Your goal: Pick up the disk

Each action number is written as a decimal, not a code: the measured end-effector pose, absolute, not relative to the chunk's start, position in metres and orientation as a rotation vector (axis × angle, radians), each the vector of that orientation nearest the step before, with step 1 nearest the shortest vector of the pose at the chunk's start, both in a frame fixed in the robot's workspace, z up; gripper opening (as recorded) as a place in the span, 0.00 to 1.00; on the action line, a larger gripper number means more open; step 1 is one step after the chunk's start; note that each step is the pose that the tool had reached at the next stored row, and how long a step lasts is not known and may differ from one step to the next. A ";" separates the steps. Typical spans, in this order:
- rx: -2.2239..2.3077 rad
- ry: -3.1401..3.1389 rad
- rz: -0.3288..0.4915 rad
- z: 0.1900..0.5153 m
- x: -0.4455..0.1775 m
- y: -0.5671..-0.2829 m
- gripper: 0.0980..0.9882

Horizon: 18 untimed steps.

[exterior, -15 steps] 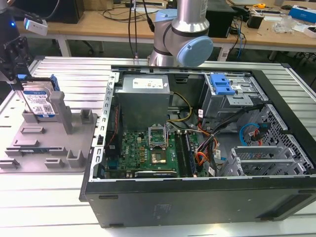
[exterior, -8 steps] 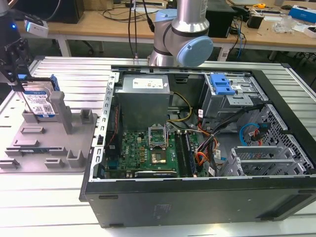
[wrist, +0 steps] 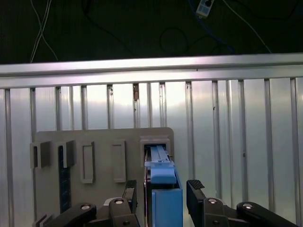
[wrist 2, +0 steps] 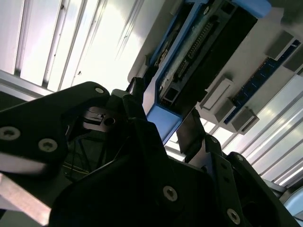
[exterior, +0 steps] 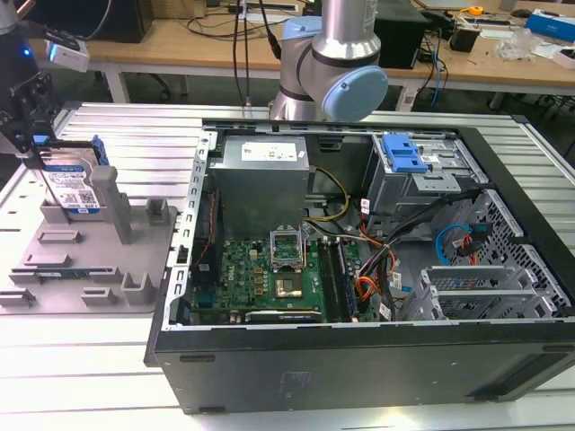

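Both fingers [wrist: 130, 193] of the gripper [wrist: 162, 189] are sitting apart, one on each side of the disk [wrist: 165, 205]. In the first wrist view I am seeing a thin strip of gap between each finger and the disk's blue rail, so I am reading the gripper as open around the disk, not clamped on it. In the second wrist view the gripper [wrist 2: 163, 111] is straddling it the same way, with the blue-edged end of the disk [wrist 2: 199, 42] running between the dark fingers.

In the upper left of the frame, at the exterior view's left, the gripper [exterior: 36, 148] is hanging over the top edge of the disk [exterior: 74, 187]. The disk is standing upright on its edge in the grey fixture [exterior: 99, 260], with its blue-and-white label facing the camera. In the first wrist view its far end is sitting in a slot of the fixture [wrist: 102, 137].

The fixture is lying flat on the ribbed metal desk [exterior: 72, 377], just beside an open computer case [exterior: 359, 269] that is taking up the middle of the frame and the exterior view's right. The arm [exterior: 341, 81] is rising behind the case at top centre.
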<state>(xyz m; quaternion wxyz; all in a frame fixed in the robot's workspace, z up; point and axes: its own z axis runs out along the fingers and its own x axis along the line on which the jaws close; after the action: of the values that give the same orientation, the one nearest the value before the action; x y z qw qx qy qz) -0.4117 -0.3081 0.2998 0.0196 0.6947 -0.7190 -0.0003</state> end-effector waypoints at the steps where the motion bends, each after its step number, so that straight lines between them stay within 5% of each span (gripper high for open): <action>1: 2.156 -2.231 -0.001 0.299 -0.412 -0.308 0.50; 4: 2.156 -2.231 -0.001 0.298 -0.412 -0.309 0.50; 6: 2.156 -2.231 -0.001 0.298 -0.412 -0.310 0.33; 18: 2.156 -2.231 -0.001 0.297 -0.412 -0.310 0.33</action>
<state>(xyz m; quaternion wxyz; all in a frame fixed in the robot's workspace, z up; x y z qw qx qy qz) -0.4117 -0.3097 0.2970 0.0196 0.6947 -0.7190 -0.0004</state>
